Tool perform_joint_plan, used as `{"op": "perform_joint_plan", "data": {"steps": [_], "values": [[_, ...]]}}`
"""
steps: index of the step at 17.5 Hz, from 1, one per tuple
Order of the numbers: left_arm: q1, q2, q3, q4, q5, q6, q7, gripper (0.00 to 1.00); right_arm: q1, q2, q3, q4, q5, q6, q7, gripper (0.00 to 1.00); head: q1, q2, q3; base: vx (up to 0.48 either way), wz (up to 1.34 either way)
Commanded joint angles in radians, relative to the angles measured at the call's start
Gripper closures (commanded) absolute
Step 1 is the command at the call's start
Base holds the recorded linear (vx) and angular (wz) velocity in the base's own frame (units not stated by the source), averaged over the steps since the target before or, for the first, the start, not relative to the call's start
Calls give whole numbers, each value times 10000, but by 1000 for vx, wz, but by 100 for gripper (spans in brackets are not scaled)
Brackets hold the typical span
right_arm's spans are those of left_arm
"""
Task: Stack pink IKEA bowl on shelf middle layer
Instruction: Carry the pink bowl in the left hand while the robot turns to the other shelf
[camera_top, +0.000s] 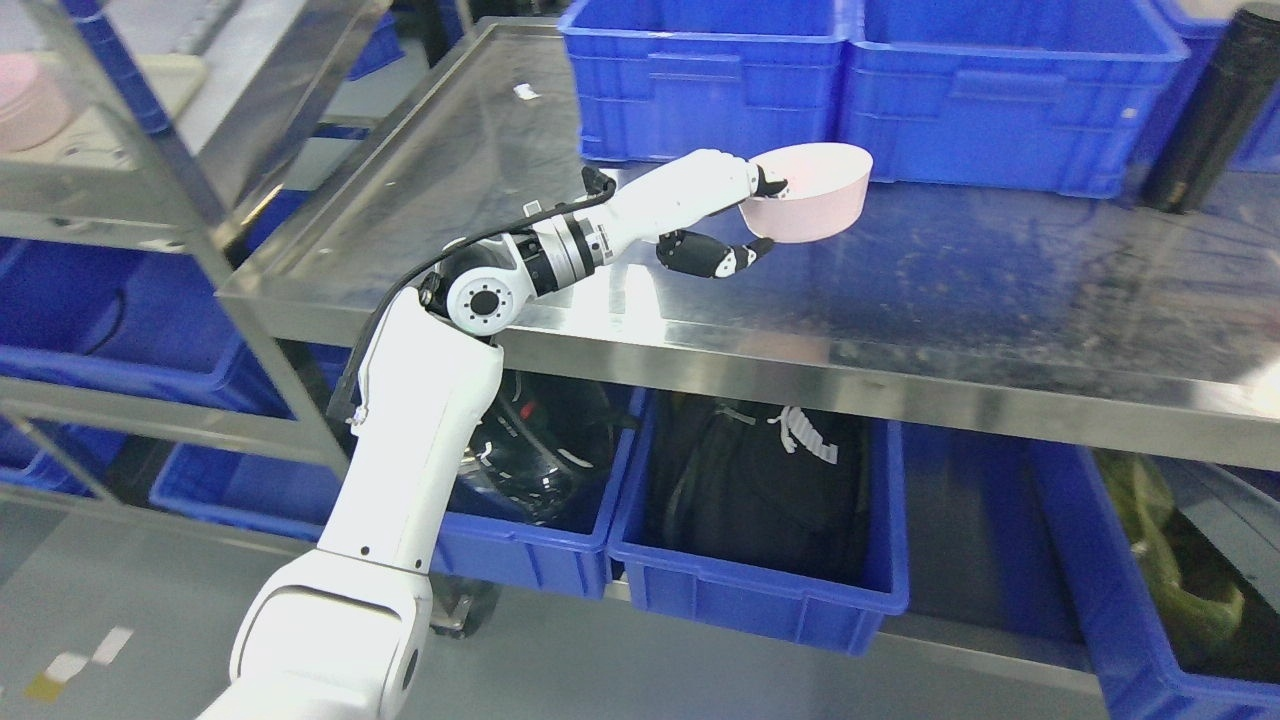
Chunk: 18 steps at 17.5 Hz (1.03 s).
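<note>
My left hand reaches out over the steel table and is shut on the near rim of a pink bowl. Its fingers hook over the rim and the dark thumb is under the bowl. The bowl is tilted and held just above the tabletop, in front of the blue crates. A second pink bowl sits on a shelf layer of the steel rack at the far left, seen blurred through the frame. My right arm is out of view.
Two large blue crates stand at the back of the table. A black cylinder stands at the right. Blue bins with black bags sit under the table. The rack's lower layers hold blue bins.
</note>
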Motion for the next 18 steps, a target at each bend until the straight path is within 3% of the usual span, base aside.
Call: {"op": "perform_joint_plan", "data": {"steps": [1, 11, 18], "values": [[1485, 167, 678, -3589, 409, -691, -38, 99, -1, -174, 31, -175, -6, 4, 4, 0, 0, 0, 0, -53, 801], [1593, 167, 908, -3636, 424, -754, -38, 98, -1, -174, 46, -175, -6, 4, 4, 0, 0, 3, 0, -30, 1197], [1593, 167, 1108, -3620, 424, -646, -53, 97, -1, -174, 46, -175, -6, 4, 4, 0, 0, 5, 0, 201, 1395]]}}
